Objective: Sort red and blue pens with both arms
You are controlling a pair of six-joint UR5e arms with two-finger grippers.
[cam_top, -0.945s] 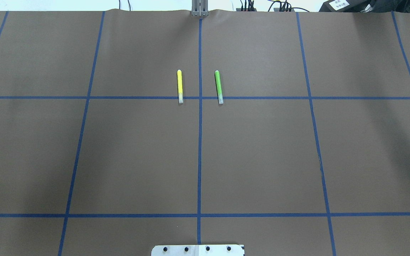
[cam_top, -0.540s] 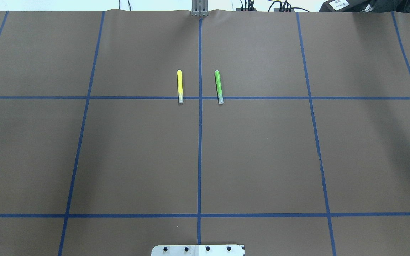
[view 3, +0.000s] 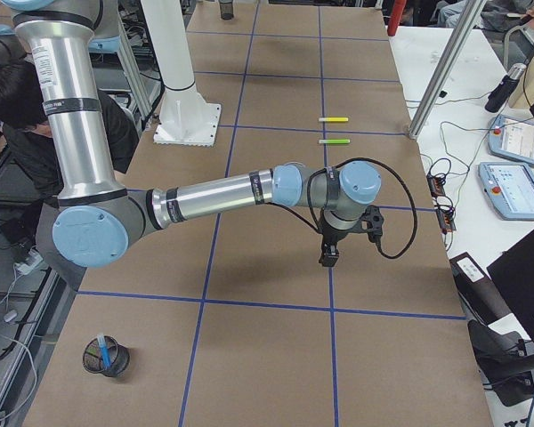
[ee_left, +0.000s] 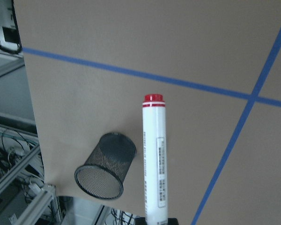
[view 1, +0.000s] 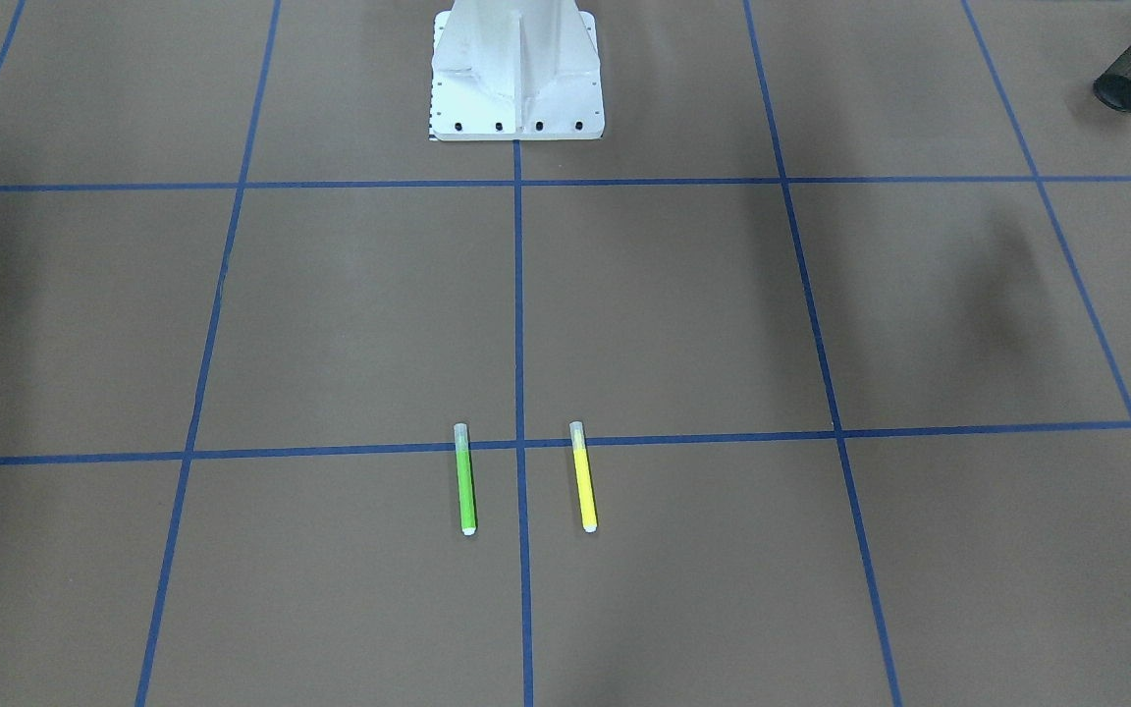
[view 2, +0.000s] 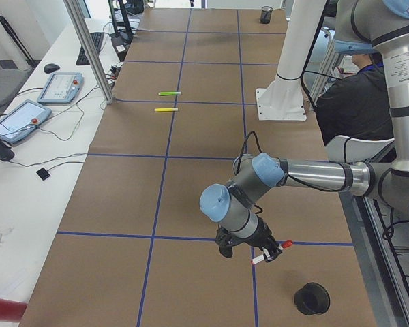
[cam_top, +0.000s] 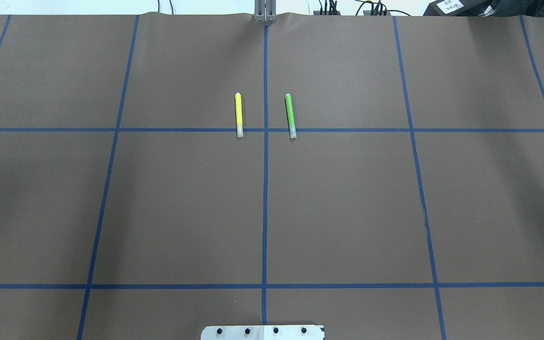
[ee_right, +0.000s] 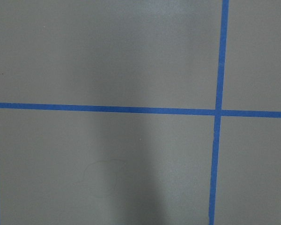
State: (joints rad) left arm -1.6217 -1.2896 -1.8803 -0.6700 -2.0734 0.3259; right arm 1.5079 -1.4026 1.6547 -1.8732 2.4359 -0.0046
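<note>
Holding the red pen (ee_left: 154, 159) clamped in my left gripper (view 2: 264, 255), I must next centre it over the mesh cup (ee_left: 105, 169) and release; whether the right gripper (view 3: 329, 259) is clenched, I cannot tell.

Glossy plastic pen (ee_left: 154, 159), wire-mesh cup (ee_left: 113, 151)

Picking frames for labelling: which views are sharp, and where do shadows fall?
Left wrist view: red-capped pen and mesh cup crisp. Right wrist view: soft, broad shadow down the brown paper. Front-facing view: diffuse shadow patches on it, no glare.
</note>
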